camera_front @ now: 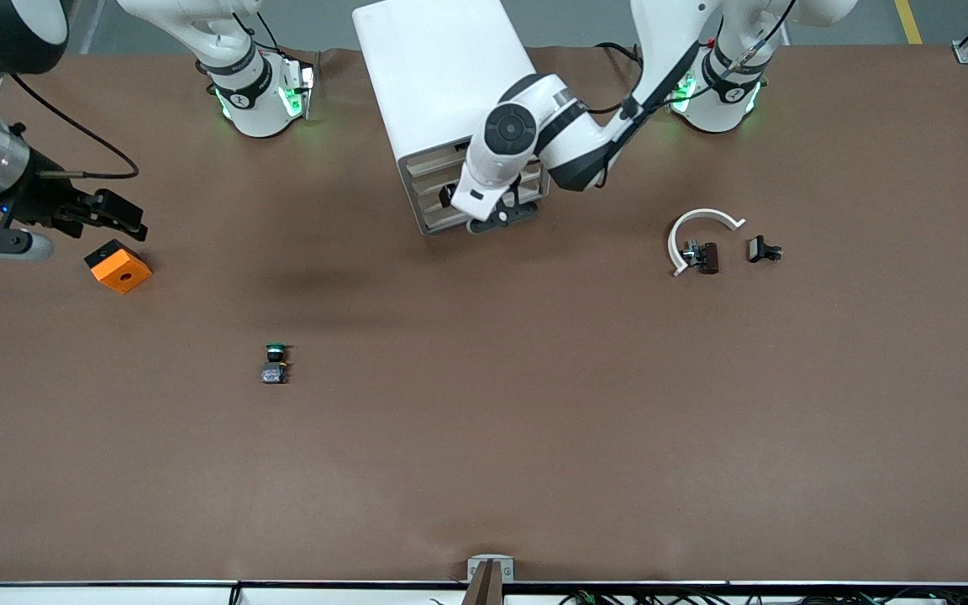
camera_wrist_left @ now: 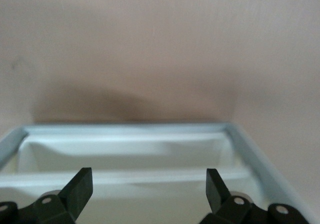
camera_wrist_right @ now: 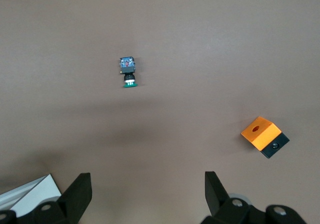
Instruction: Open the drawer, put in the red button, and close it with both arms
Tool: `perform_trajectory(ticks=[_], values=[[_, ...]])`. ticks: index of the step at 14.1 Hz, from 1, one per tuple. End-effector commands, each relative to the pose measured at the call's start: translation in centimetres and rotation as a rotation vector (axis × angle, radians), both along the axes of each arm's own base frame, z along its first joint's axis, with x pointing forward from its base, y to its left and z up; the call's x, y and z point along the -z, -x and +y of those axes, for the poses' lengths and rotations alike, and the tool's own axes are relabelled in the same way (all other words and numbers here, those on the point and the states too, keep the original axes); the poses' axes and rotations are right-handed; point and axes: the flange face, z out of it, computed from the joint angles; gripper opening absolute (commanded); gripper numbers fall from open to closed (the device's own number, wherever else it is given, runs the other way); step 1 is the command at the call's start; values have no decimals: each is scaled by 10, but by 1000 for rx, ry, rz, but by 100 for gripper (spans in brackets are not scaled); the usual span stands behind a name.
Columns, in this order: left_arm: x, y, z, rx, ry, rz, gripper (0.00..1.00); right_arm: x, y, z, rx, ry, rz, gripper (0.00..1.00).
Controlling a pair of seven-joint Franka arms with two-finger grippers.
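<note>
1. Right gripper (camera_front: 127,220) (camera_wrist_right: 147,184): you see it high over the desk (camera_front: 484,437) at the right arm's end, well clear of the orange cube (camera_front: 118,265) (camera_wrist_right: 264,135) and not touching it. Fingers (camera_wrist_right: 80,186) stand wide apart, nothing btwn them.
2. Orange cube: sits on the desk w/ its round hole facing up and a black underside showing in the right wrist view.
3. Green button (camera_front: 276,363) (camera_wrist_right: 128,73): lies alone on the desk, nearer the front camera than the cube and well apart from it, green cap pointing toward the robots' bases.
4. Cabinet (camera_front: 442,76): white box at mid-desk btwn the two bases, front turned toward the camera. The drawer (camera_front: 438,189) (camera_wrist_left: 125,156) is one of the stacked fronts there; you cannot tell which one is meant, and none sticks out clearly.
5. Left gripper (camera_front: 502,214) (camera_wrist_left: 149,181): right at the cabinet's front, at the edge toward the left arm's end. Fingers (camera_wrist_left: 80,184) are spread wide, the pale drawer edges seen btwn them, nothing clamped.
6. White arc piece (camera_front: 701,225): curved strip on the desk toward the left arm's end.
7. Red button (camera_front: 702,256): small part w/ a dark-red end and a grey end, lying at the arc's open side, touching or just beside one tip; cap colour is hard to tell here. Far from both grippers.
8. Small black part (camera_front: 763,249): on the desk just beside the arc, apart from it.
</note>
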Motion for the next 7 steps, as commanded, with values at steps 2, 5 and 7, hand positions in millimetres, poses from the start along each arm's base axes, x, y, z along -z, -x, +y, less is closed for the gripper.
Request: perform_trajectory(ticks=[2, 5, 7], values=[[-52, -108, 87, -128, 11, -139, 100, -48, 16, 3, -17, 16, 11, 100], [-113, -161, 137, -249, 43, -231, 100, -55, 17, -3, -2, 14, 10, 100], [-170, -163, 174, -278, 0, -266, 100, -63, 19, -5, -3, 15, 16, 100]])
